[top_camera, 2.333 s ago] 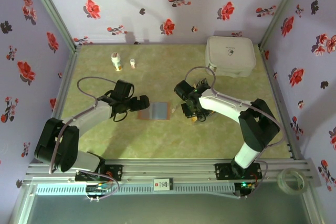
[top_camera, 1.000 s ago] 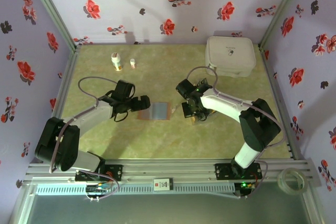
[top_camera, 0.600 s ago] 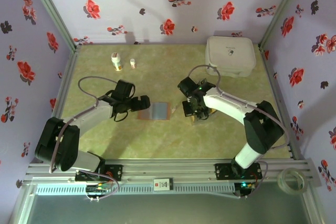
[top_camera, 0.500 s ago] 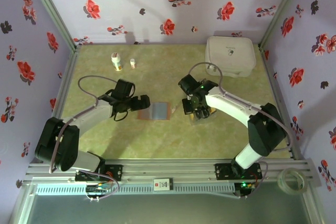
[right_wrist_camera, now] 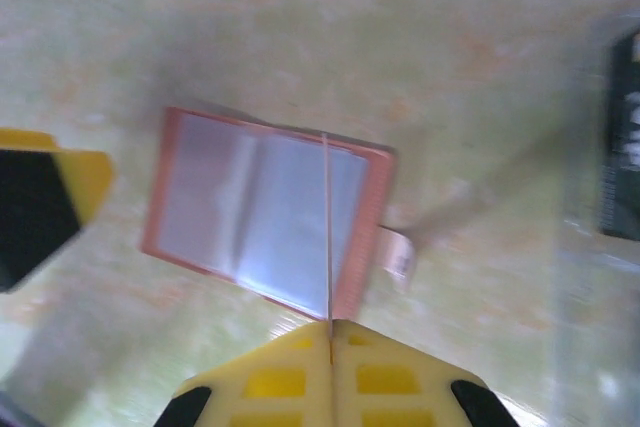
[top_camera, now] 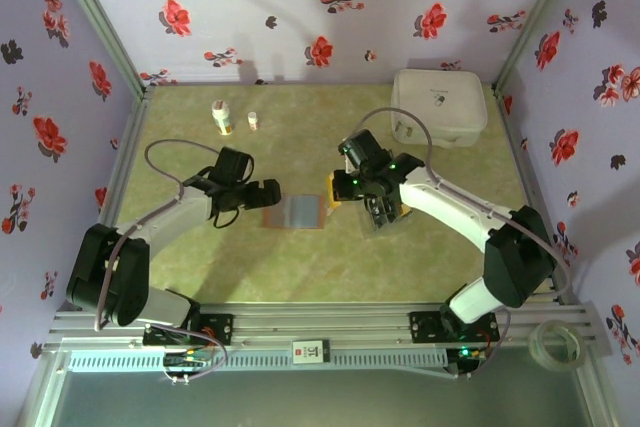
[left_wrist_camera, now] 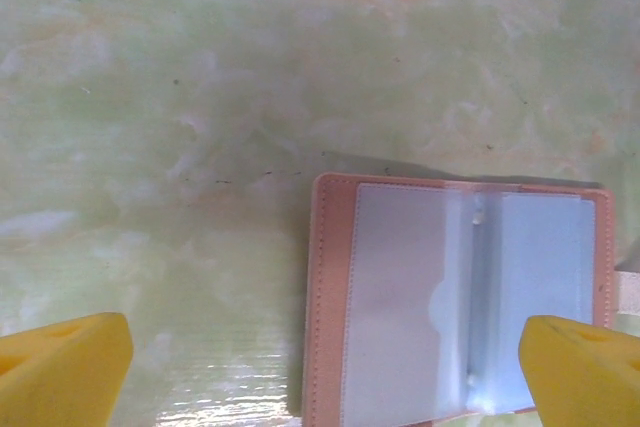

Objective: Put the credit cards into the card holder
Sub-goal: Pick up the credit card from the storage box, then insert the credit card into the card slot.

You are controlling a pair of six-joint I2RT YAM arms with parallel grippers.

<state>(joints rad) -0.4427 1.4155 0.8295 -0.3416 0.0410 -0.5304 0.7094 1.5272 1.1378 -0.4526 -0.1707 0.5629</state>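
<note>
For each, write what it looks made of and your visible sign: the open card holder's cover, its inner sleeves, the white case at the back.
Card holder cover: leather or imitation, matte reddish-brown, stitched along the edge.
Inner sleeves: soft translucent plastic, slightly glossy, with a thumb notch.
White case: probably moulded plastic, smooth, rounded corners; too small to be sure.

Lab robot cell: floral walls [top_camera: 300,7], aluminium frame rail [top_camera: 320,322].

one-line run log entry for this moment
right hand: shut on orange card, at right edge of open card holder | left hand: open, left of card holder | card holder: looks empty
</note>
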